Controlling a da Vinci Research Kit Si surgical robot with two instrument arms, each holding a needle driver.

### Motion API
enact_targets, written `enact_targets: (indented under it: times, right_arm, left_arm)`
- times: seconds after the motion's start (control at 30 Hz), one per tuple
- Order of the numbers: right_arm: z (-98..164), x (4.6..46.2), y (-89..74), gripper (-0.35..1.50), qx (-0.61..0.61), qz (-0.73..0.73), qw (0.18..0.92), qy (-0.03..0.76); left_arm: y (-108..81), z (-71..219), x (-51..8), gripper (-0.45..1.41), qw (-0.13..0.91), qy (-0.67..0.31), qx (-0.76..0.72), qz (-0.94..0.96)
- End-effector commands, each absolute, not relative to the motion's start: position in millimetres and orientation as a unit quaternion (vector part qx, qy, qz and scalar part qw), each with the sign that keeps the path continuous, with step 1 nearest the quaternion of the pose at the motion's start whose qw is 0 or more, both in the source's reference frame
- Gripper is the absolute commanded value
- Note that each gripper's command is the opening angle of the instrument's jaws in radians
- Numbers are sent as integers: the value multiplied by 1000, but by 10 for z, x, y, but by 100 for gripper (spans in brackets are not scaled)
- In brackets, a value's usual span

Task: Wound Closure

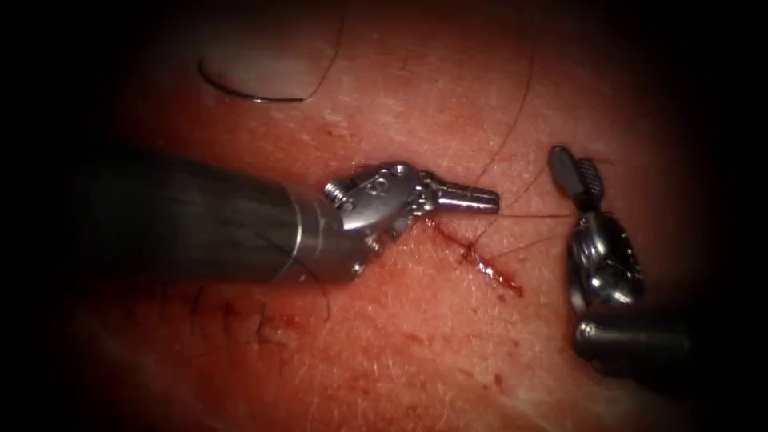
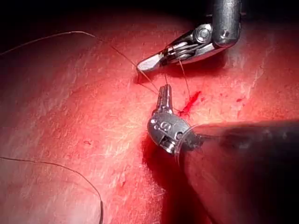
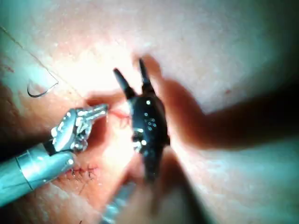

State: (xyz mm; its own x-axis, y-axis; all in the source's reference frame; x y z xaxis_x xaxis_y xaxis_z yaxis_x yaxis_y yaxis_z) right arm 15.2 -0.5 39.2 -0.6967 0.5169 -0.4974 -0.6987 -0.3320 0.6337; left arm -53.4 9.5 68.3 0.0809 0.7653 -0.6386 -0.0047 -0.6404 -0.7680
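Observation:
The left tool (image 1: pixel 480 200) reaches in from the left, its jaws shut on the thread (image 1: pixel 512 132) just above the upper end of the cut (image 1: pixel 480 260). Thread strands run from that tip (image 2: pixel 163 91) down to the cut and across to the right. The right tool (image 1: pixel 576 172) stands right of the cut, pointing up with its jaws open and holding nothing; the right wrist view shows them spread (image 3: pixel 133 77). The curved needle (image 1: pixel 256 94) lies free on the tissue (image 1: pixel 416 360) at the far upper left, out of the tissue and well away from both tools.
Red fluid (image 1: pixel 500 276) marks the short cut. Dark earlier stitches (image 1: pixel 240 316) sit on the tissue at the lower left, below the left tool's shaft (image 1: pixel 184 216). A long loop of thread (image 2: pixel 56 165) trails over the tissue.

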Motion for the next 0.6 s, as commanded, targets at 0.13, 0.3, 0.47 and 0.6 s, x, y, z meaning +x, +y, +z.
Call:
enact_targets:
  times: [0.13, 0.3, 0.47, 0.6]
  right_arm:
    - [403, 158, -14, 64, -98, 814, 375, 432]
    - [406, 152, -11, 72, -98, 814, 376, 432]
    - [405, 151, -9, 74, -98, 813, 375, 435]
    - [406, 151, -6, 79, -101, 811, 372, 441]
  left_arm:
    - [90, 687, -541, -45, 313, -289, -665, 614]
    - [92, 686, -541, -45, 313, -289, -665, 613]
    - [92, 686, -541, -45, 312, -290, -665, 613]
    - [92, 686, -542, -45, 312, -290, -665, 613]
